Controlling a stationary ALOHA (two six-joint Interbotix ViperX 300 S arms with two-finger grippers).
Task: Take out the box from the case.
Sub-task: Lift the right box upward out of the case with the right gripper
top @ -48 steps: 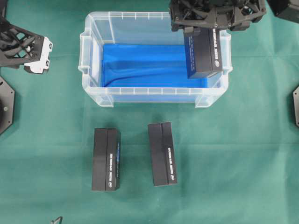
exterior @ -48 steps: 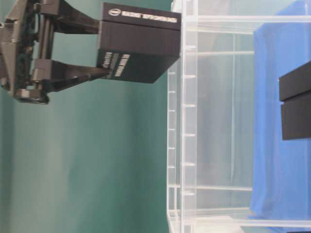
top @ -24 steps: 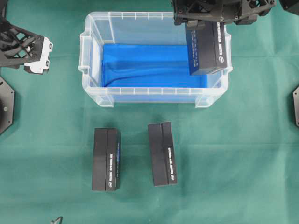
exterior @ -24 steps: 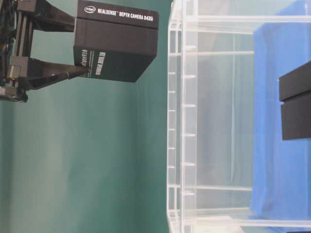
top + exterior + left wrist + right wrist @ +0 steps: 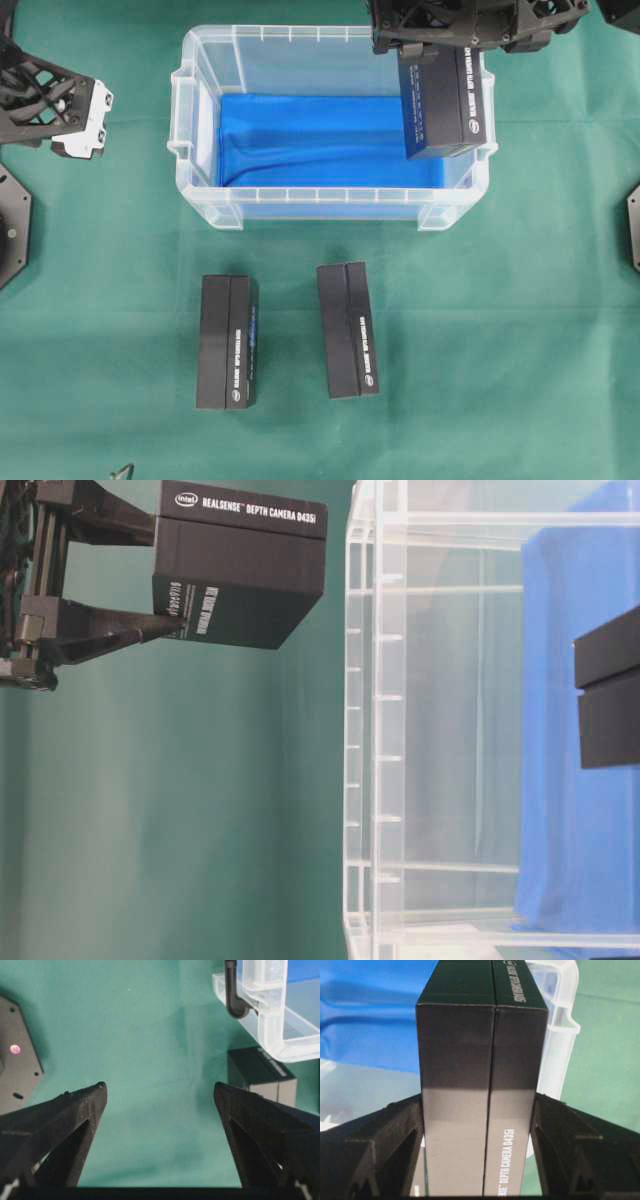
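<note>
The case (image 5: 330, 198) is a clear plastic bin with a blue liner, standing at the top middle of the green cloth. My right gripper (image 5: 440, 52) is shut on a black box (image 5: 442, 105) and holds it in the air over the case's right end. In the table-level view the box (image 5: 240, 580) hangs clear of the case rim (image 5: 385, 730). The right wrist view shows both fingers pressed against the box's (image 5: 480, 1085) long sides. My left gripper (image 5: 80, 120) stands open at the far left, with only cloth between its fingers (image 5: 80, 1110).
Two more black boxes (image 5: 227, 341) (image 5: 348, 329) lie side by side on the cloth in front of the case. One of them (image 5: 260, 1077) shows in the left wrist view beside the case's corner (image 5: 272, 1025). Black arm bases sit at both side edges.
The right gripper has lifted the box higher, away from the case rim, then held still over the last half second. The left arm has not moved.
</note>
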